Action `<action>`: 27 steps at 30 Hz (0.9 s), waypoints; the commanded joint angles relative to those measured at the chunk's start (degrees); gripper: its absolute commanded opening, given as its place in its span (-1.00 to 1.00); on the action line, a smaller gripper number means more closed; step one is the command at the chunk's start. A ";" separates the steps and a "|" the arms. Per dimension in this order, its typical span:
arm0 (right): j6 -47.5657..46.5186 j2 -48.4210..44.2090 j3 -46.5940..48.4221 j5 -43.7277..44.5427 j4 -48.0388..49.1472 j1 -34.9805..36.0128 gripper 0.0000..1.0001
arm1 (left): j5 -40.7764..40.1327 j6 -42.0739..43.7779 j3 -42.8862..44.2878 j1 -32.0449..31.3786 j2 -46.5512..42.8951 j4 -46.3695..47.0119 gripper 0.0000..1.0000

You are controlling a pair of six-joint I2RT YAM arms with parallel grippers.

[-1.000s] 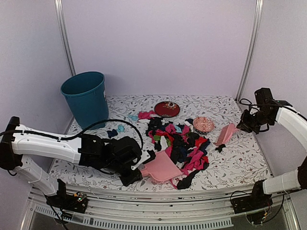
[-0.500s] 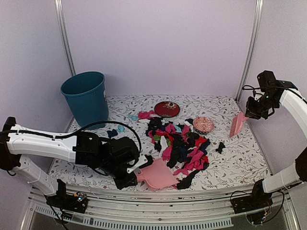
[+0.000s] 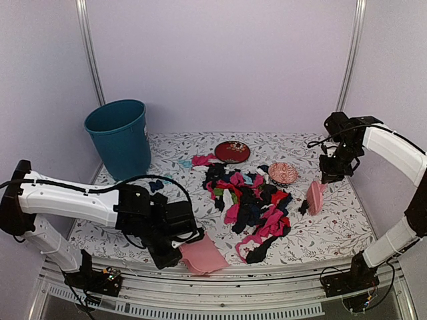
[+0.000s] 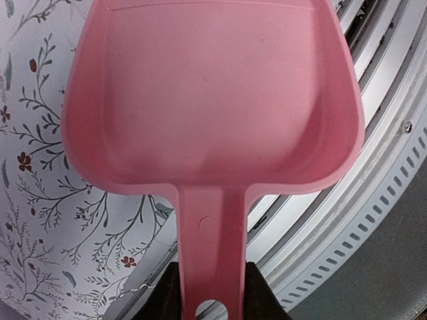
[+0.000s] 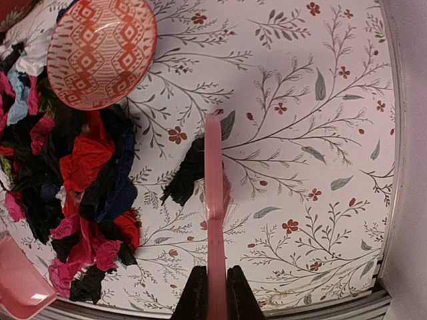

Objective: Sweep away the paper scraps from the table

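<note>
Many scraps point(image 3: 250, 203) lie heaped on the table point(image 3: 327, 230), left of the right gripper point(image 5: 215, 287), which is clamped on a brush point(image 5: 213, 167). The left gripper point(image 4: 212, 297) grips a dustpan point(image 4: 213, 100). The scraps are likely light, soft and flyaway: sweep them, don't pinch.

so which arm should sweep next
right gripper: its brush is beside the paper scraps; left gripper just holds the dustpan at the table's near edge

1. Top camera: high behind both arms, facing down over the whole desk point(image 3: 333, 227).
2. Left wrist camera: very close, looking past the left hand point(image 4: 212, 293) onto the pink dustpan point(image 4: 213, 100) ahead.
3. Right wrist camera: higher, looking down past the right hand point(image 5: 215, 290); shares that dustpan's corner, far left.
</note>
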 commanded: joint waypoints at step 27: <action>5.62 8.71 4.28 -10.02 0.37 28.16 -0.96 | -1.99 4.77 22.86 3.39 30.38 11.60 -0.58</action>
